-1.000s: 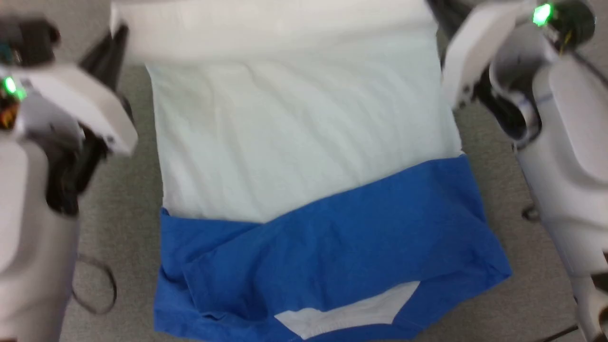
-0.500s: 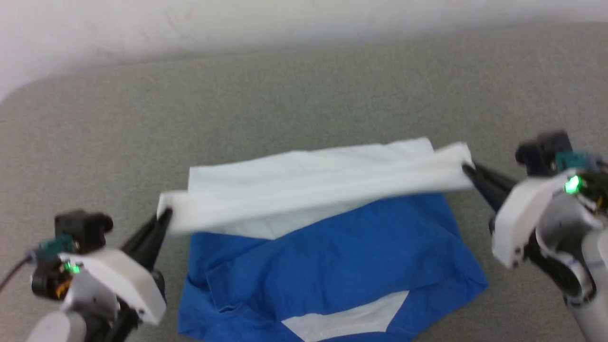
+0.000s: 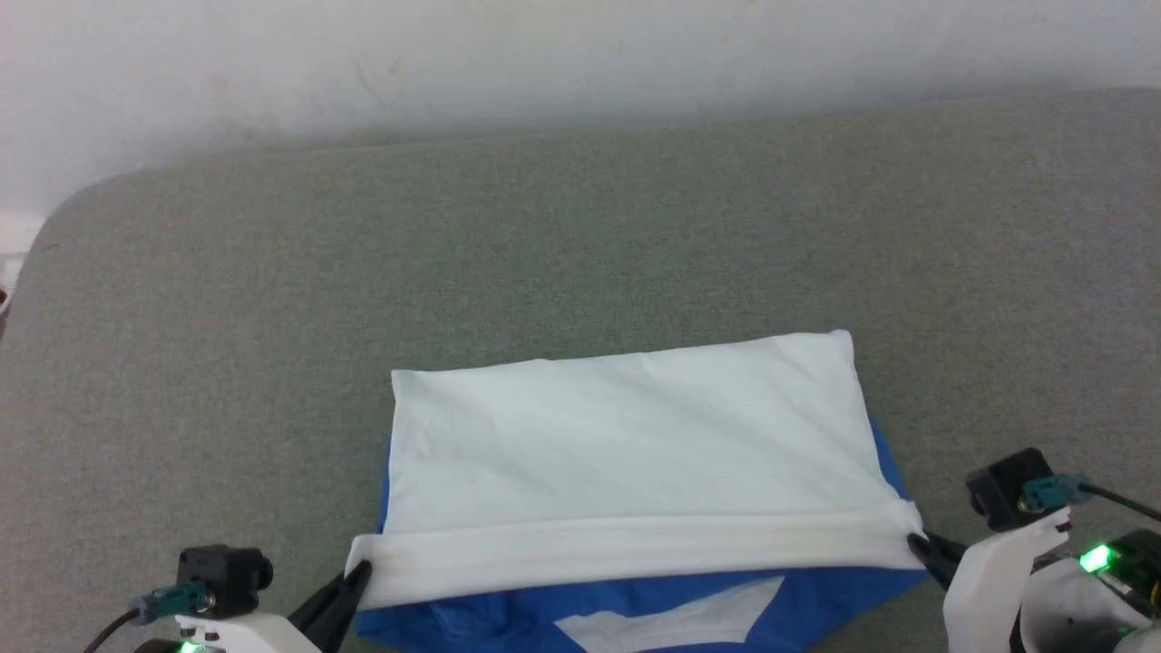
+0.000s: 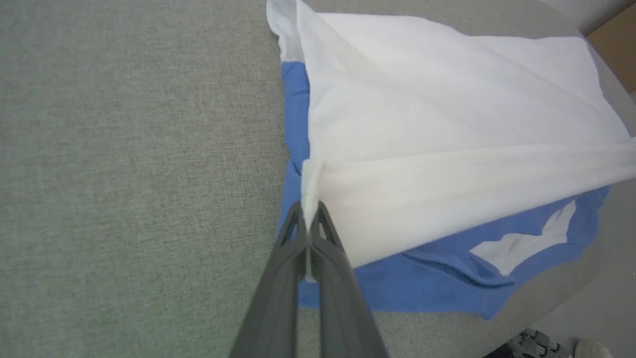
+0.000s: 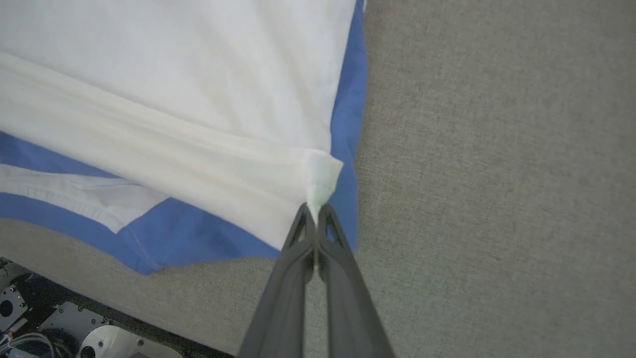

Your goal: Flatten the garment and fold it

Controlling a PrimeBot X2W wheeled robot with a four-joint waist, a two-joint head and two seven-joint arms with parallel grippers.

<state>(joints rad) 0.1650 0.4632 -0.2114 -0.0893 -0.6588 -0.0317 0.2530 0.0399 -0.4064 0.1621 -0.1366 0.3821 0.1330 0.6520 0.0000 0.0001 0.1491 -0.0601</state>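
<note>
The garment (image 3: pixel 626 435) lies on the grey cushion near its front edge, its white body doubled over the blue sleeves. A taut white hem band (image 3: pixel 635 549) stretches between both grippers. My left gripper (image 3: pixel 360 573) is shut on the hem's left corner; in the left wrist view the same gripper (image 4: pixel 310 214) pinches white cloth. My right gripper (image 3: pixel 912 541) is shut on the right corner, seen close in the right wrist view (image 5: pixel 316 208). Blue fabric (image 3: pixel 508 626) and a white neck patch (image 3: pixel 671 617) show below the band.
The grey cushion (image 3: pixel 580 245) spreads wide beyond the garment, meeting a pale wall (image 3: pixel 544 63) at the back. Its rounded left corner (image 3: pixel 63 227) shows. Under the cushion's front edge, robot base hardware (image 5: pixel 59 328) is visible in the right wrist view.
Both grippers have drawn the white hem toward me over the blue sleeves, doubling the white body onto itself. The head camera has tilted up too, shifting the whole picture.
</note>
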